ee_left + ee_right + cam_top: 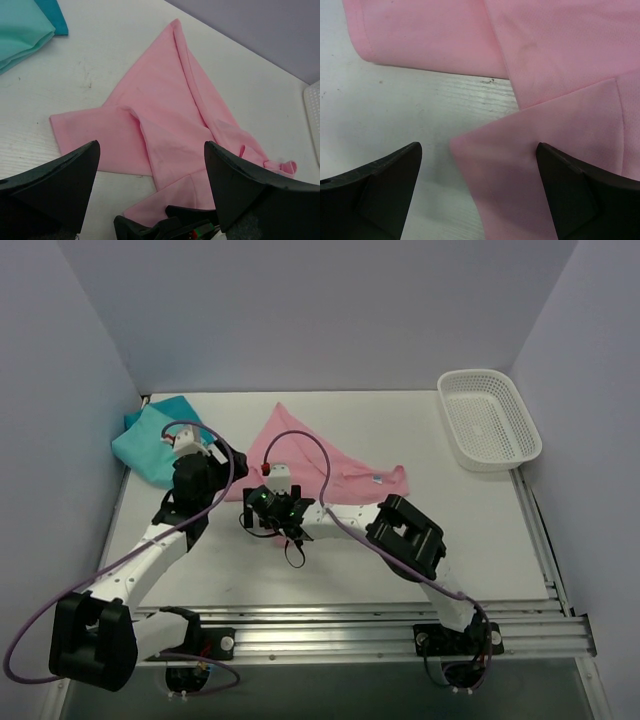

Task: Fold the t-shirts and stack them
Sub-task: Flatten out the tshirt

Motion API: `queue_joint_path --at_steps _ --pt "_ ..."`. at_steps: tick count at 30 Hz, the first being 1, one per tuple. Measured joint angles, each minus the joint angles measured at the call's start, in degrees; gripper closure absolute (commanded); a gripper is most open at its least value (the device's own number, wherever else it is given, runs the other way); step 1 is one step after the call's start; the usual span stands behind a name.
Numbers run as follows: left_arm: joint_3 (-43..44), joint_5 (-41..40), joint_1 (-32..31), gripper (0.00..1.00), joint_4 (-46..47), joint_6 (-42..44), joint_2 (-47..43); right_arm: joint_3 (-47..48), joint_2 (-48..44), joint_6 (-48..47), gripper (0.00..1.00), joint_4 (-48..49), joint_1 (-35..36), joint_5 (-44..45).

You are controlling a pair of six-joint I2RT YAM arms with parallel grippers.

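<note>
Pink t-shirt (305, 452): it is lying crumpled and partly folded over itself in the middle of the table, one point reaching toward the back wall and a strip trailing off to the right.
Teal t-shirt (150, 440): it is sitting bunched at the far left corner of the table, apart from the pink one, with bare table showing between them.
Table (480, 530): its white top is carrying both shirts and the basket.
Left pincer (151, 147): it is hovering with its jaws standing wide and nothing between them, looking over the left part of the pink t-shirt, where a sleeve is sticking out flat toward the left.
Left fingers (60, 180): both dark pads are showing at the bottom of the left wrist view, well apart from each other.
Right pincer (479, 145): it is pointing down with its jaws spread wide and gripping nothing, right above a hemmed corner of the pink t-shirt at that shirt's near edge.
Right fingers (370, 195): one is hanging over bare table, the other over pink cloth; whether either is touching the cloth I cannot tell.
Basket (490, 420): the white mesh basket is sitting at the far right corner of the table, well apart from both shirts.
</note>
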Motion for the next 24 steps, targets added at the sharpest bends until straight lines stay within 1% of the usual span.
queue_joint_path --at_steps 1,3,4,7,8,10,11,12,13,14,15,16,24 --pt "-0.1 0.0 0.2 0.06 0.0 -0.1 0.0 0.5 0.3 0.1 0.08 0.0 0.2 0.0" --pt "-0.5 0.1 0.6 0.06 0.0 -0.4 0.0 1.0 0.8 0.3 0.15 0.0 0.4 0.1" --pt "-0.8 0.1 0.9 0.06 0.0 -0.5 0.0 1.0 0.8 0.5 0.16 0.0 0.6 0.1" --pt "-1.7 0.5 1.5 0.06 0.0 -0.8 -0.2 -0.2 0.7 1.3 0.37 1.2 0.8 0.3" --pt "-2.1 0.7 1.7 0.06 0.1 -0.9 -0.3 -1.4 0.3 1.6 0.45 2.4 0.8 0.7" --pt "-3.2 1.1 2.1 0.06 0.1 -1.0 -1.0 -4.5 -0.7 2.5 0.52 5.2 0.7 1.0" --pt "-3.7 1.3 2.3 0.06 0.1 -1.2 -1.4 -6.3 -1.5 3.1 0.61 6.9 0.7 1.1" --pt "-4.2 1.6 2.5 0.06 0.1 -1.3 -1.9 -7.8 -2.1 3.6 0.66 8.0 0.6 1.1" --pt "-4.7 1.9 2.6 0.06 0.2 -1.4 -2.4 -9.2 -2.5 4.2 0.79 9.2 0.6 1.2" --pt "-5.3 2.1 2.7 0.06 0.5 -1.6 -3.0 -10.4 -2.9 4.6 0.83 10.1 0.6 1.4" --pt "-6.0 2.3 2.8 0.06 0.7 -1.8 -3.7 -11.6 -3.1 5.3 0.90 11.4 0.6 1.7" --pt "-6.7 2.6 2.8 0.06 1.1 -2.1 -4.3 -12.5 -3.3 5.9 1.00 12.5 0.6 1.9" --pt "-8.6 3.8 3.0 0.06 2.8 -2.5 -4.7 -16.4 -2.0 9.8 1.00 22.1 0.6 1.6"
